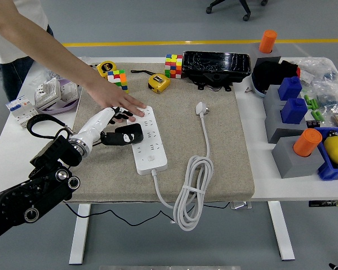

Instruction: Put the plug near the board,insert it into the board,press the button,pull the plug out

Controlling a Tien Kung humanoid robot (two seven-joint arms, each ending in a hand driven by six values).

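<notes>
- Head view: the left robot hand (114,128) hangs over the mat (225,169), just beside the left edge of the board (149,140). Its fingers look clamped on a dark block, which I take to be the plug (128,135).
- The plug sits at the board's left rim, about halfway along it. Whether it touches the sockets or is clear of them I cannot tell.
- The board's long axis runs from far-left to near-right, slightly tilted. From the robot hand it lies directly to the right, so I judge the coming move to be a short one, either sideways away from the board or down onto it.
- A person's hand (124,101) presses on the board's far end, just beyond the robot hand's fingers and almost touching them. This seems to steady the board.
- The board's white cable (192,185) coils at the mat's near edge. Its own white plug (201,107) lies well to the right, far from the robot hand.
- The right arm is out of view, so the left robot hand is the only one near.
</notes>
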